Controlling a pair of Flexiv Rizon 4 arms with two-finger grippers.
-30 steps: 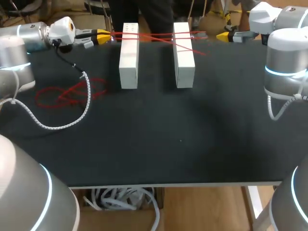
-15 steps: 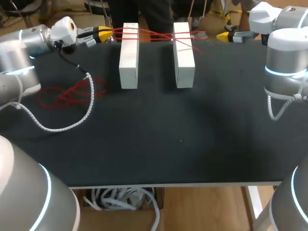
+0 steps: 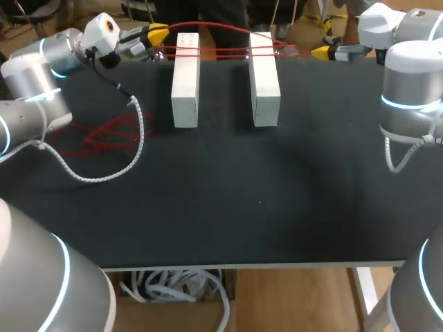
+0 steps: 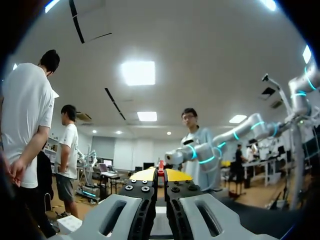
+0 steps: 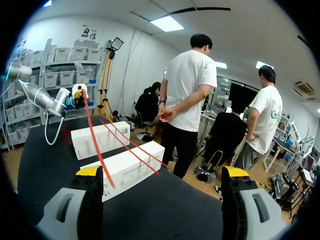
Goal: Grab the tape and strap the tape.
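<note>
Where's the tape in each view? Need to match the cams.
Head view: tape strung across both blocks at the far edge, one end in the left hand; more lies loose by the left arm.
Left wrist view: tape is a red sliver pinched between the hand's tips.
Right wrist view: tape crosses the blocks, ahead of the open right hand.
Landmark: the two white blocks.

My left arm (image 3: pixel 31 69) and right arm (image 3: pixel 412 83) are rounded silver-grey shells with glowing cyan rings (image 3: pixel 408 104). A white coiled cable (image 3: pixel 104 176) hangs off the left one. My left tool (image 4: pixel 161 175) and right tool (image 5: pixel 162 172) have pale grey fingers (image 5: pixel 65 210) with black inner faces and yellow tips (image 5: pixel 89 171). I can see small screws (image 4: pixel 129 188) on the left tool.
</note>
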